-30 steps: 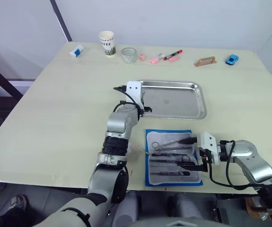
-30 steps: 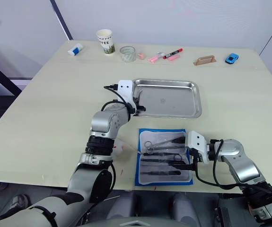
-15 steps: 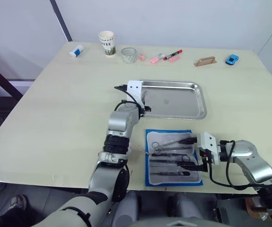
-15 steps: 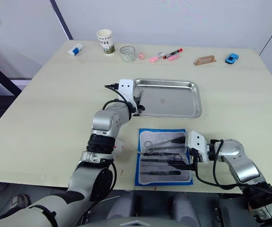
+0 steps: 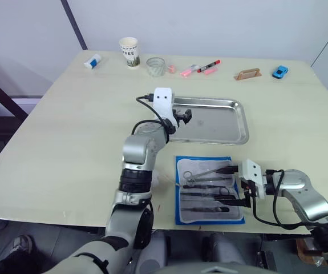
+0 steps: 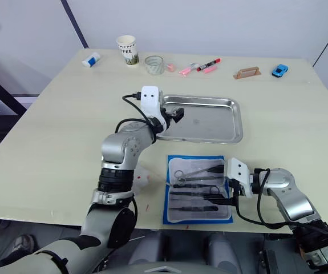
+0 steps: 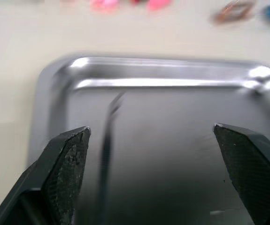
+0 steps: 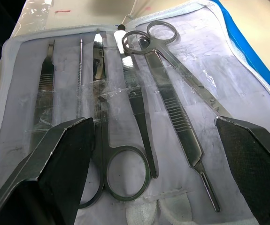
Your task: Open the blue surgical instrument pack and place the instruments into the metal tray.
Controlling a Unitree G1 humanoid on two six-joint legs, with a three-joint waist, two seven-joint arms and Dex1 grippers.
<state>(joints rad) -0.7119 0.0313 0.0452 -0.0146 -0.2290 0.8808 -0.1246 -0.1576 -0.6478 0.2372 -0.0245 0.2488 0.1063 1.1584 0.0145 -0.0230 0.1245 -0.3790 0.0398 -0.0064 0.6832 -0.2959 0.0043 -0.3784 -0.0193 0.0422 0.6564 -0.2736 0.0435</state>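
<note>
Right gripper (image 6: pixel 223 184) is held with fingers spread wide over the opened blue surgical instrument pack (image 6: pixel 198 188), the instruments (image 8: pixel 139 108) between them; one tool should be pinched squarely; the metal tray (image 6: pixel 209 123) lies beyond

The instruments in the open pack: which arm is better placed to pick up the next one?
Probably the right. Its open claw hangs at the blue pack, fingers either side of the instruments; the left claw is open over the metal tray.
</note>
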